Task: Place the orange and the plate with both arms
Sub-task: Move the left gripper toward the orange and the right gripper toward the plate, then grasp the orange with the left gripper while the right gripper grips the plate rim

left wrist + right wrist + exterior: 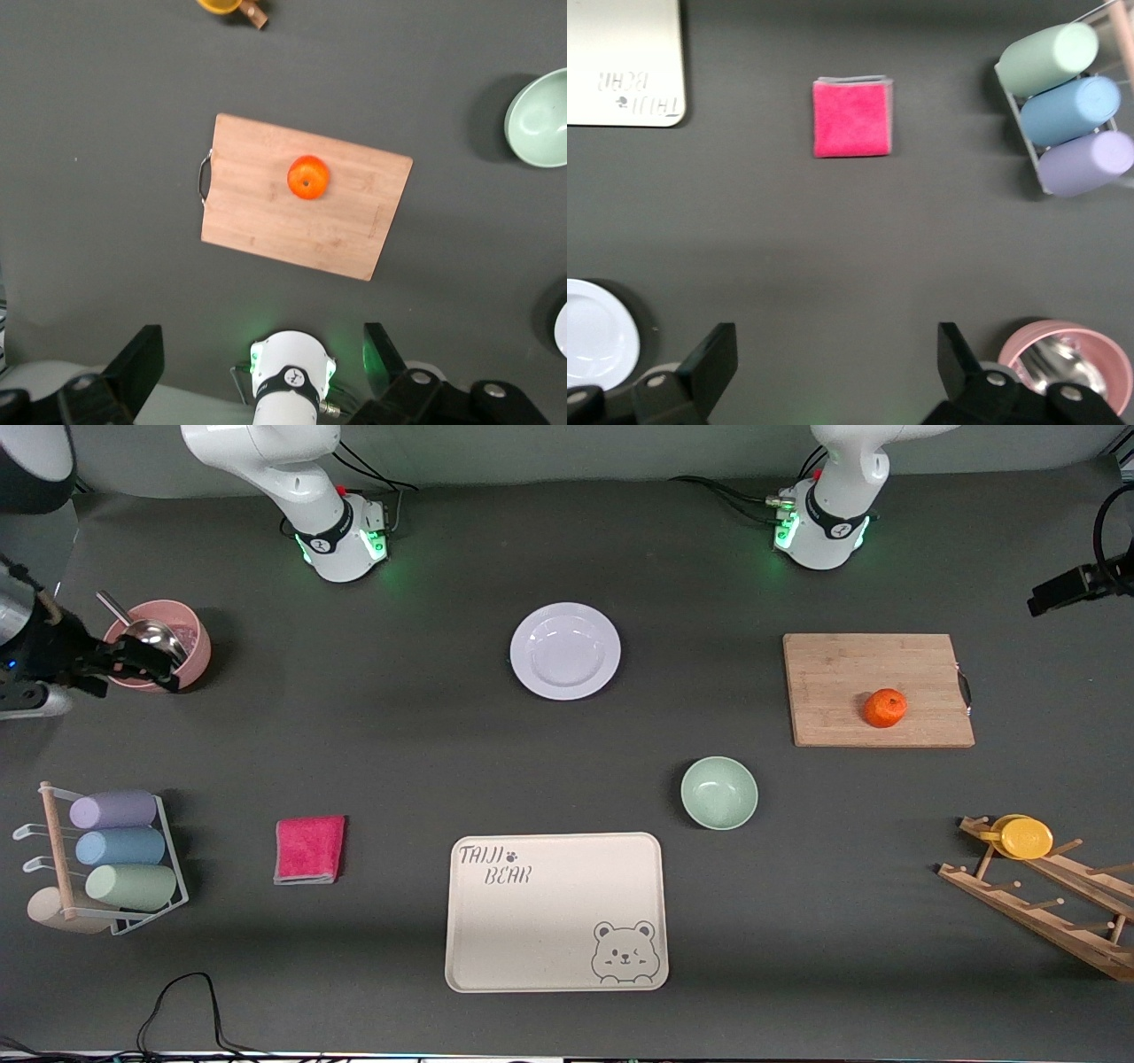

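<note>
Dark grey matting covers the whole worktop (399,735); both arm bases stand along its edge farthest from the front camera, green lights on.

Orange (885,708): small, round, bright, dimpled stem spot facing up in the left wrist view. It sits on a wooden cutting board (877,689) toward the left arm's end, on the half of the board nearer the front camera. Nothing touches it.

Plate (565,650): round, shallow, glossy white, wide rim. It lies flat on the bare mat between the two bases, well apart from the orange.

Left claw (266,372): I see it up in the air over the base side of the cutting board, fingers (142,363) spread wide, nothing between them. Right claw (837,372): up over bare mat between the plate and a pink cup (159,643) holding metal utensils, fingers (713,359) spread wide too, nothing held.

Other items: pale green bowl (719,792) near the board's corner, cream bear tray (555,911) just beside the bowl and nearer the camera, folded pink cloth (309,849), wire rack of pastel cups (115,859), wooden peg rack (1045,895) carrying a yellow cup (1023,837).
</note>
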You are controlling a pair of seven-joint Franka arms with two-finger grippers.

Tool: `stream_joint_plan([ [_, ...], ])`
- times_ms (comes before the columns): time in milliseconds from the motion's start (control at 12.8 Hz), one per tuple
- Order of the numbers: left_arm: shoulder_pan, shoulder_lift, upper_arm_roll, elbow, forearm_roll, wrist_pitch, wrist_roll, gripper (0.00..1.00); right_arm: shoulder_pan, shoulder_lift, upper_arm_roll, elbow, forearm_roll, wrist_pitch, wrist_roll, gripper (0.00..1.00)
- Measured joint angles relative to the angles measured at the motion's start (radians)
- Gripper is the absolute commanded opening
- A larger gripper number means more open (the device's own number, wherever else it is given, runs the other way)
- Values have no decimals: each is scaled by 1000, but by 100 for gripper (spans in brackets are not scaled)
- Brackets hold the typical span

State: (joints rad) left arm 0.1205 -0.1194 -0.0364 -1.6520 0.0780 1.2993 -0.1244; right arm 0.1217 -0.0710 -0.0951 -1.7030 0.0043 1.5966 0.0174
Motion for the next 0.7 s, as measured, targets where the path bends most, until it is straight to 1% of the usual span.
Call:
stream_joint_plan([
  [156,0,-75,2,-97,0,16,8,100,55,-66,3,-56,0,0,72,100],
  [311,0,-126,1,-199,0,72,11,100,73,-122,6,-107,0,1,92,100],
  [545,0,-142,1,-314,0,158,12,100,76,-171,3,-165,9,8,92,100],
  [701,0,-141,1,-372,0,208,12,100,76,-191,-14,-216,85,12,92,100],
])
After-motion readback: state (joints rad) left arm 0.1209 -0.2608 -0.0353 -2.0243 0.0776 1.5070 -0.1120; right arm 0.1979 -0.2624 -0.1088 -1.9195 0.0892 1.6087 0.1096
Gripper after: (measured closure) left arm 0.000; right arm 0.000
